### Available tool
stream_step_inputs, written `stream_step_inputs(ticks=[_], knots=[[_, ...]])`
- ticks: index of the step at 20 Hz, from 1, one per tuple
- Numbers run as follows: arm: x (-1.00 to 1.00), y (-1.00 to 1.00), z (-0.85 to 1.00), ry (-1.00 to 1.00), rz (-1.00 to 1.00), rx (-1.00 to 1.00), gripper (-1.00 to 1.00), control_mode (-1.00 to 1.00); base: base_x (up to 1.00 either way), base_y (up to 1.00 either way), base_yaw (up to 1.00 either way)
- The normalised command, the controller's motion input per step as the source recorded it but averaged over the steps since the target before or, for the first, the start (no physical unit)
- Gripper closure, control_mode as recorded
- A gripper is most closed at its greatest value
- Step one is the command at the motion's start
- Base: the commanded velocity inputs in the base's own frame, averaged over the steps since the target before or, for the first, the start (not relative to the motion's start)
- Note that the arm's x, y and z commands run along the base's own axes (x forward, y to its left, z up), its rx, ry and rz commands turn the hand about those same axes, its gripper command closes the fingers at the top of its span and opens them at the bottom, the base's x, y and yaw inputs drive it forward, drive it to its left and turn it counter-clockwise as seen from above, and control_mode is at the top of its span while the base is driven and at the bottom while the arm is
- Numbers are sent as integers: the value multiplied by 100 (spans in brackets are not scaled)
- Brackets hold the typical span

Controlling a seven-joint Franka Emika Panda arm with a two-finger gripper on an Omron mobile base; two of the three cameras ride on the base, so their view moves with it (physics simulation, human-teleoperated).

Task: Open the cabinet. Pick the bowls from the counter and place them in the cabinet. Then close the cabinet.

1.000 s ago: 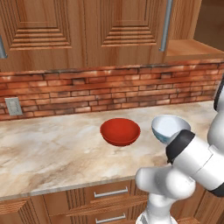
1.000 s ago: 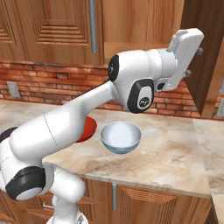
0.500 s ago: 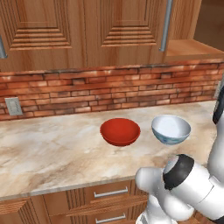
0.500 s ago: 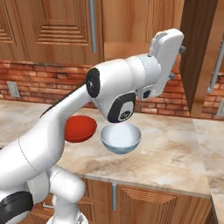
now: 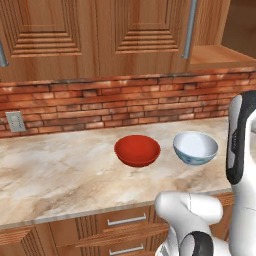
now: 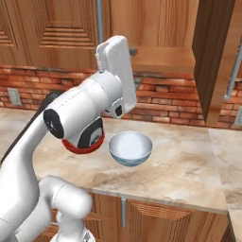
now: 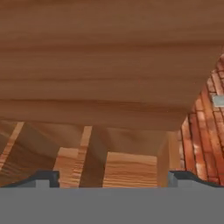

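Cabinet [image 6: 165, 28]: on the wall above the counter; its right door [image 6: 212, 52] stands swung out edge-on and the shelf [image 6: 163, 59] inside is bare. That door juts into the path from counter to shelf, so I'd expect a wide swing of the arm to clip it.
Counter [image 5: 60, 175]: marbled slab carrying both bowls, neither put away yet.
Arm: raised up by the open shelf, well above the bowls; a hurried drop could catch the shelf lip.
Red bowl [image 5: 137, 150]: near the counter's middle, left of the white one and a little apart; a careless reach for either may nudge its neighbour.
White-blue bowl [image 6: 130, 148]: glossy curved rim, which I'd guess could slip from a pinch.
Gripper [image 7: 113, 177]: fingers spread wide, nothing between them, facing wood.
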Motion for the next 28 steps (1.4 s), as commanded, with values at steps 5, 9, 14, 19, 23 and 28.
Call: stream_step_inputs(ticks=[5, 9, 14, 19, 23, 28], knots=[[-49, 81, 53, 24, 39, -55, -100, -100, 0, 0, 0], [-2, 62, 1, 49, 28, -58, -100, -100, 0, 0, 0], [-5, 41, 0, 35, 16, -53, -100, -100, 0, 0, 0], [-5, 39, 0, 1, -27, -34, -100, -100, 0, 0, 0], [0, 36, -2, 0, -29, -26, -100, -100, 0, 0, 0], [4, 28, -16, -3, -12, -16, -100, -100, 0, 0, 0]])
